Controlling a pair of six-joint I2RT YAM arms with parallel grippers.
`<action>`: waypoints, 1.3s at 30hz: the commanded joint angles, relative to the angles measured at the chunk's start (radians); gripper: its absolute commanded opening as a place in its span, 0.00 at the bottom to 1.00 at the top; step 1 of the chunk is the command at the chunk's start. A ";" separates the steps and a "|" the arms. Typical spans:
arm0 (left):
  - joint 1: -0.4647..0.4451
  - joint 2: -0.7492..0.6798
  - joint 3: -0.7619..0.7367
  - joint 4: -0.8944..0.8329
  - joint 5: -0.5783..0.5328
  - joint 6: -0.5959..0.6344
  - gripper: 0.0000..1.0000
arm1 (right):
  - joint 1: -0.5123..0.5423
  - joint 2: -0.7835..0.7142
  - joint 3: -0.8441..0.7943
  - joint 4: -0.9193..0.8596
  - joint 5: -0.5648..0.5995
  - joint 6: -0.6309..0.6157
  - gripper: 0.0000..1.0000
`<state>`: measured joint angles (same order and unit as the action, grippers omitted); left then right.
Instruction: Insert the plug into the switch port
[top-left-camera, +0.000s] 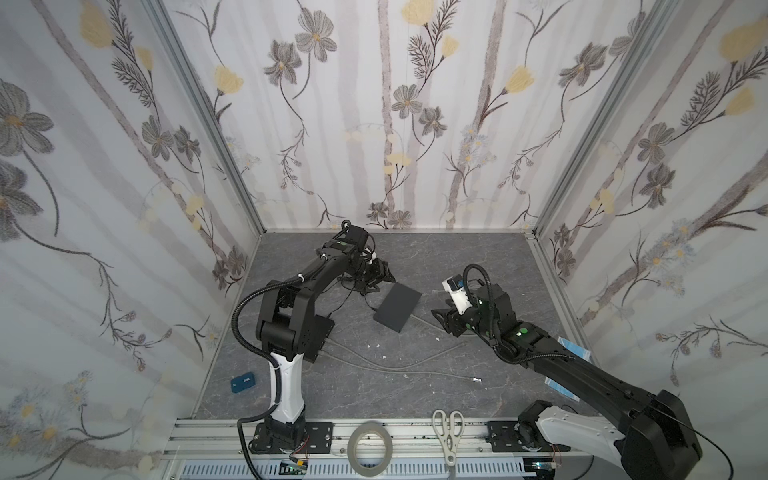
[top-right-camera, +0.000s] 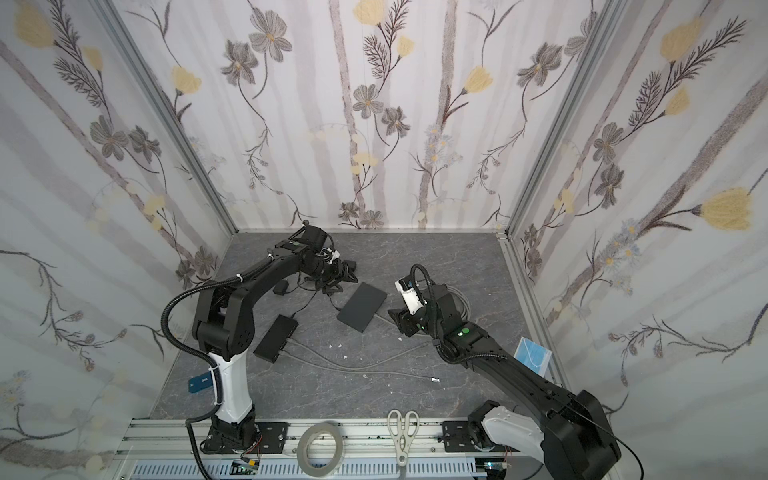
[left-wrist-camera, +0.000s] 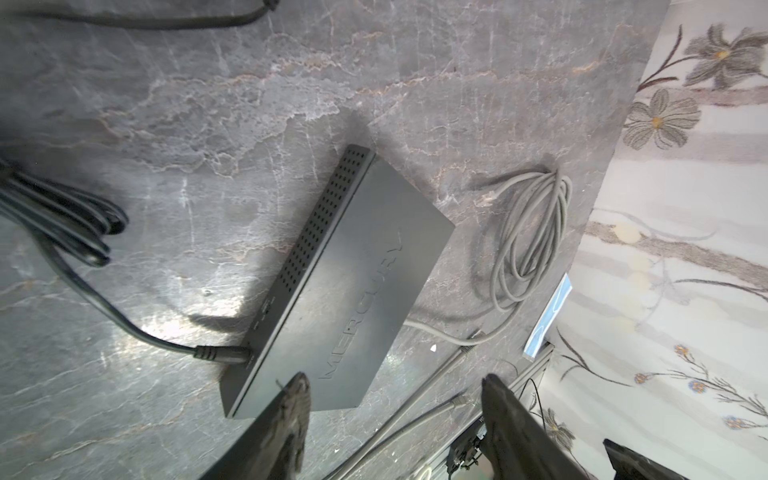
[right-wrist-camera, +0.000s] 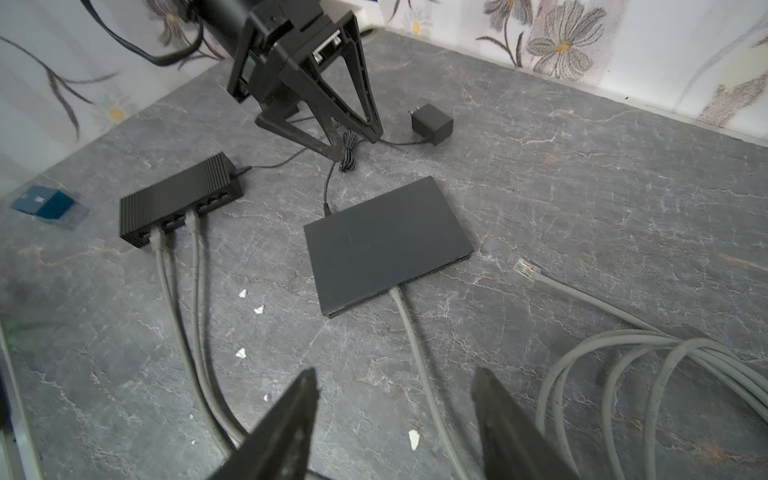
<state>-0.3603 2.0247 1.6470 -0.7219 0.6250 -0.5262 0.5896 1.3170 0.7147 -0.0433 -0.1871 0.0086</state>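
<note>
Grey marbled tabletop (top-left-camera: 436, 399) boxed in by floral-papered walls (top-left-camera: 353, 124).
Left gripper (left-wrist-camera: 390, 380) and right gripper (right-wrist-camera: 395, 374) hover low near the flat black switch (top-left-camera: 398, 307), jaws spread apart, empty.

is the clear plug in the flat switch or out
Out. The clear plug lies loose on the table beside the flat switch, not touching it. Another grey cable already sits in a port.

Grey marbled counter (right-wrist-camera: 582, 166) carries a flat switch (right-wrist-camera: 386, 241), ribbed hub (right-wrist-camera: 174, 195), grey cables (right-wrist-camera: 665, 340), a loose plug (right-wrist-camera: 525, 268) and an adapter (right-wrist-camera: 432, 123).
</note>
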 joint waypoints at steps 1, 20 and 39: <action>-0.001 0.020 0.012 -0.050 -0.023 0.030 0.67 | 0.004 0.090 0.068 -0.059 -0.098 -0.111 0.50; -0.002 0.142 0.043 -0.040 0.030 0.011 0.65 | 0.023 0.552 0.099 0.235 -0.036 -0.008 0.36; -0.005 0.187 0.062 -0.052 0.023 0.009 0.65 | 0.028 0.683 0.206 0.185 -0.001 -0.062 0.24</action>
<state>-0.3630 2.2021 1.6997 -0.7670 0.6407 -0.5129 0.6151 1.9865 0.9123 0.1307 -0.1951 -0.0387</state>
